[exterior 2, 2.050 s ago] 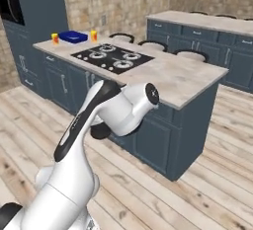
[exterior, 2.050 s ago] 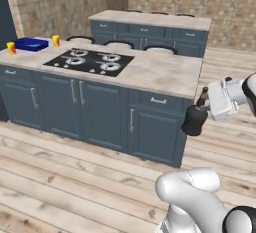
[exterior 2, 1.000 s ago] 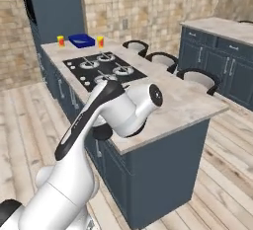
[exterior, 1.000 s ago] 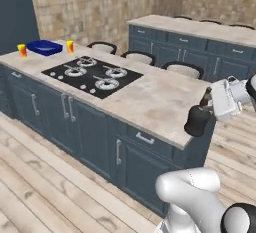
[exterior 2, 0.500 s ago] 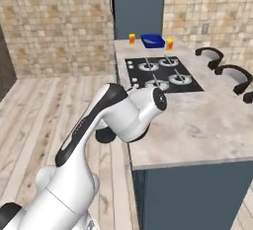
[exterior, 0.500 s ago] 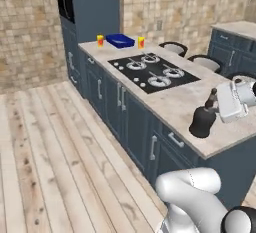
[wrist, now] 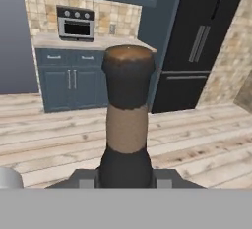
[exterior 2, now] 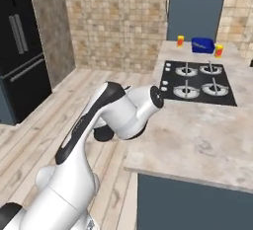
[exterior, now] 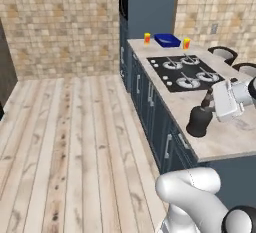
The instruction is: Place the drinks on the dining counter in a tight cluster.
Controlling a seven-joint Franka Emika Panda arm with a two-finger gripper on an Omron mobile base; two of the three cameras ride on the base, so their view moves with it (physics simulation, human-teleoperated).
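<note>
A squat black bottle (exterior: 201, 120) with a thin neck hangs in my gripper (exterior: 210, 99), which is shut on the neck. It is held in the air at the near left edge of the dining counter (exterior: 235, 138). In the hand view the bottle's brown neck and dark cap (wrist: 126, 105) rise between my fingers (wrist: 84, 178). From the right base view, the bottle's black body (exterior 2: 103, 134) peeks out under my arm, left of the dining counter (exterior 2: 197, 142). The black cooktop (exterior: 187, 75) lies farther along the counter.
Two yellow-red jars (exterior: 147, 38) (exterior: 186, 43) and a blue box (exterior: 167, 40) stand at the counter's far end. Stools (exterior: 223, 53) line its right side. A black fridge (exterior 2: 20, 51) stands at the left, and open wooden floor (exterior: 65, 142) lies beside the island.
The whole scene has swung as the base drove round the island to its end. The bottle has stayed in my shut gripper throughout.
</note>
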